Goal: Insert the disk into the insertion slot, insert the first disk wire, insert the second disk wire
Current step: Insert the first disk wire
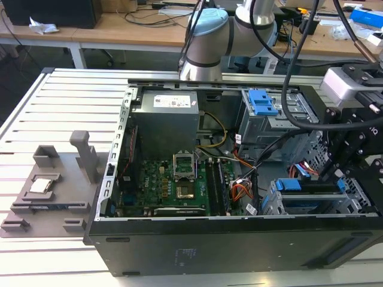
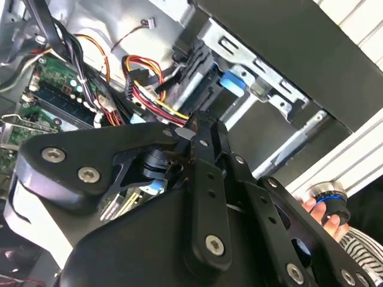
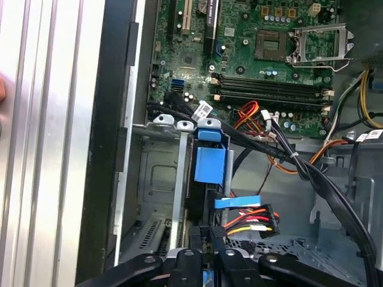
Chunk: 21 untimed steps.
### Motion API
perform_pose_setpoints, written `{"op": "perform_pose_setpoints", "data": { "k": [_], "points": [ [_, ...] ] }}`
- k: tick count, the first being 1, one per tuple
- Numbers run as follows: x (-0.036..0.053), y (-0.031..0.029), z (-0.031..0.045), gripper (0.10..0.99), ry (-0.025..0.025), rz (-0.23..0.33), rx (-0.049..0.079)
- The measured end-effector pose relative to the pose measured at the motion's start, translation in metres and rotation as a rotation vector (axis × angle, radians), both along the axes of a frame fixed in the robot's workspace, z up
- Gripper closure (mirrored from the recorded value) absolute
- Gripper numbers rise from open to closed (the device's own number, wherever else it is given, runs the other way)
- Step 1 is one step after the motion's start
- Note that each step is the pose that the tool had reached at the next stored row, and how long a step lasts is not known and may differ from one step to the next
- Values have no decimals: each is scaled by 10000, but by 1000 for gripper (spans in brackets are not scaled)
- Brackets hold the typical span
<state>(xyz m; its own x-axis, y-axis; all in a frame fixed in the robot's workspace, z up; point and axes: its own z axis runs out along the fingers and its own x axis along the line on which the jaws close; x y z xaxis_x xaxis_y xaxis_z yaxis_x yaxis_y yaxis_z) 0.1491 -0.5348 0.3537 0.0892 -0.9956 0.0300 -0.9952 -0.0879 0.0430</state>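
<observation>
Disk sits in the slot; fingers press together near the blue wire; its plug likely needs square, gentle seating.

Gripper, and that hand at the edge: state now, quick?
Gripper: nearly closed; it is at the wires by the disk.
Hand: holding a round black knob.

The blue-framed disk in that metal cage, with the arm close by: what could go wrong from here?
The red, yellow and black wire bundle lies right beside the disk and close to the tool, so it could snag or get pinched. A person's hand is near the table edge, close to the arm; a sudden swing might strike it. The bare motherboard just past the cage could get scraped.
</observation>
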Motion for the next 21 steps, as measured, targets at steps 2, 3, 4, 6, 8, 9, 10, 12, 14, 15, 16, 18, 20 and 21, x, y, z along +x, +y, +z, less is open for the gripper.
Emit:
{"op": "perform_pose_setpoints", "data": {
  "k": [2,3,4,6,8,9,10,12,14,15,16,18,20,21],
  "points": [
    [24,15,-11,918,9,-79,1],
    [29,18,-23,918,13,-229,0],
    [29,18,-29,918,13,-316,0],
    [30,18,-41,918,14,-541,0],
    [30,18,-56,918,15,-809,0],
    [30,19,-63,918,16,-907,0],
    [32,20,-70,918,18,-988,-1],
    [40,26,-89,918,28,-1027,10],
    [51,30,-97,918,35,-1030,10],
    [59,34,-102,918,38,-1029,9],
    [63,36,-107,918,40,-1030,11],
    [69,43,-119,918,44,-1031,11],
    [73,45,-125,918,46,-1030,11],
    [74,46,-128,918,45,-1030,10]
  ]
}}
